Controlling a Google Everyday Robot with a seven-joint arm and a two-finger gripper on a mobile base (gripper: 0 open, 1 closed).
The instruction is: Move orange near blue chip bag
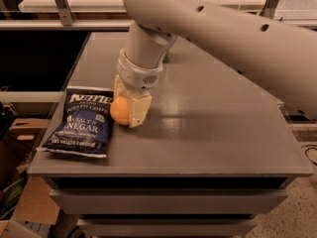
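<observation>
The orange [119, 110] is round and plain, held between the cream fingers of my gripper [127, 108], low over the grey table [208, 128]. The gripper hangs from the big white arm that comes in from the upper right. The blue chip bag [80, 121] lies flat at the table's left front, dark blue with white "Kettle" and "Salt & Vinegar" lettering. The orange is right beside the bag's upper right edge, close to touching it. The gripper is shut on the orange.
The table's left edge runs just past the bag, with a dark gap and cardboard boxes [25, 202] on the floor below. A shelf rail [59, 25] crosses behind the table. The white arm [237, 38] covers the table's back right.
</observation>
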